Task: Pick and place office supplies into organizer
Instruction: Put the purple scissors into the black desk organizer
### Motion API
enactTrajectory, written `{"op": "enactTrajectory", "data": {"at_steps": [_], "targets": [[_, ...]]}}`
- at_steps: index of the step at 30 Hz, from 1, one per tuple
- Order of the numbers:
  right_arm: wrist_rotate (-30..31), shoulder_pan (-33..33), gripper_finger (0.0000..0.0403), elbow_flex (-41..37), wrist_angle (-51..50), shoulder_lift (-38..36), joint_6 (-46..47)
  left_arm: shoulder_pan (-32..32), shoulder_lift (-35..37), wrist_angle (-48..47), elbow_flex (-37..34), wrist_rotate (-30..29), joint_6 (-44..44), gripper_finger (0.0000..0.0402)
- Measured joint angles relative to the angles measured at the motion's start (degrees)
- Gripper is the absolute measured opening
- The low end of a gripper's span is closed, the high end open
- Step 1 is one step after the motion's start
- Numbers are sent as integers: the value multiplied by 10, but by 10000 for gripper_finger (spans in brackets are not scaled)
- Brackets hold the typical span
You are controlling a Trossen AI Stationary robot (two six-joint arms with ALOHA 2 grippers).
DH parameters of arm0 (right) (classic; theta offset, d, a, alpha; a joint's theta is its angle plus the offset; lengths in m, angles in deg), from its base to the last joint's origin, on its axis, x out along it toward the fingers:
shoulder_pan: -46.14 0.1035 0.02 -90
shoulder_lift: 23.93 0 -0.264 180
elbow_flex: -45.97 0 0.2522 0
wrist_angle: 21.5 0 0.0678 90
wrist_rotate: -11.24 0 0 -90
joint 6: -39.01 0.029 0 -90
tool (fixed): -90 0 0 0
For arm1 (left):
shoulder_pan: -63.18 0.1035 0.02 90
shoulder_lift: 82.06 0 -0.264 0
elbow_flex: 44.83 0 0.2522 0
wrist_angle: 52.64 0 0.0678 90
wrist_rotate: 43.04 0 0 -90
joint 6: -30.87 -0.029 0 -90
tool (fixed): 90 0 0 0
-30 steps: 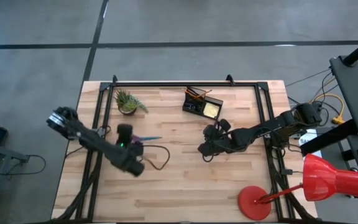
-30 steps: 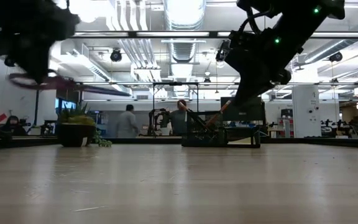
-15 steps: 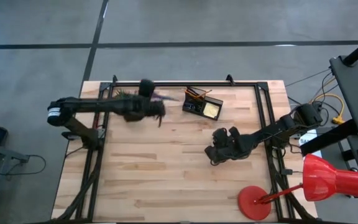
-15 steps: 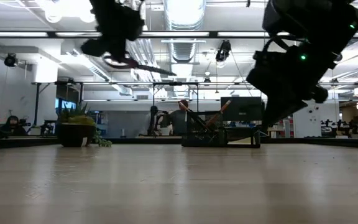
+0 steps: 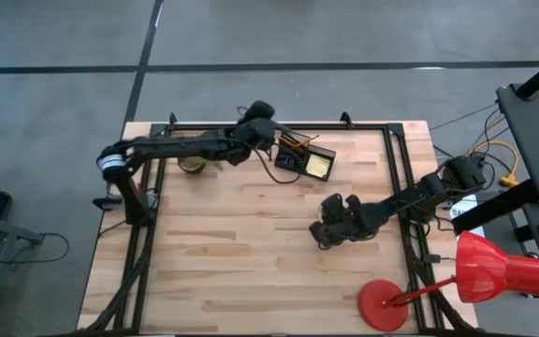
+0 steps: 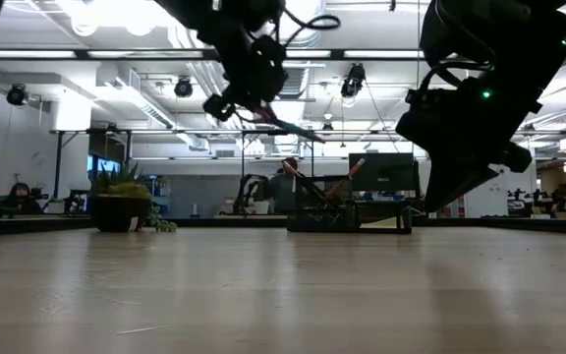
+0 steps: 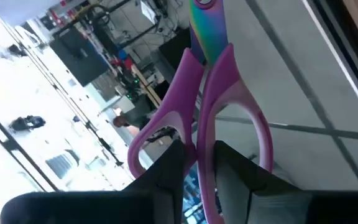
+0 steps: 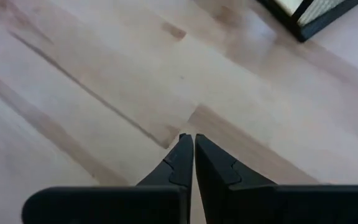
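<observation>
The purple-handled scissors [image 7: 219,106], with rainbow-tinted blades [image 6: 288,126], are in my left gripper [image 7: 199,171], which is shut on them. That gripper [image 5: 262,124] hangs high over the table's far edge, just left of the black organizer [image 5: 305,159]. The organizer stands on the table and holds orange pencils [image 5: 294,140] and a yellow sticky-note pad [image 5: 319,166]. My right gripper [image 5: 331,227] is shut and empty, above the middle right of the table, on the near side of the organizer. My left gripper pinches the scissors between its two fingers [image 7: 169,165] at the handles, where the two purple loops meet [image 7: 202,140]. The fingers lie along the scissors. The scissors are lifted clear, blades [image 7: 207,28] pointing away from the gripper toward the organizer and tilted slightly down.
A small green potted plant [image 6: 121,202] stands at the far left, partly under my left arm in the high view. A red desk lamp [image 5: 480,270] stands at the near right corner. A black frame rail [image 5: 279,124] runs along the far edge. Bare wood fills the near half.
My left arm has swung from the middle left of the table toward the far edge, then right toward the organizer, rising and carrying the scissors lifted all the way. My right gripper has drawn back a little toward the table's right and near side.
</observation>
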Motion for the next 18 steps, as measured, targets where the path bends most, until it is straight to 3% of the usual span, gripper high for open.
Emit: {"op": "enactTrajectory", "data": {"at_steps": [10, 18], "targets": [[-84, 0, 8, 0, 2, 0, -24, 27, -68, 62, 4, 13, -53, 51], [-88, 0, 8, 0, 2, 0, -30, 34, -77, 80, 2, 55, -104, 51]]}}
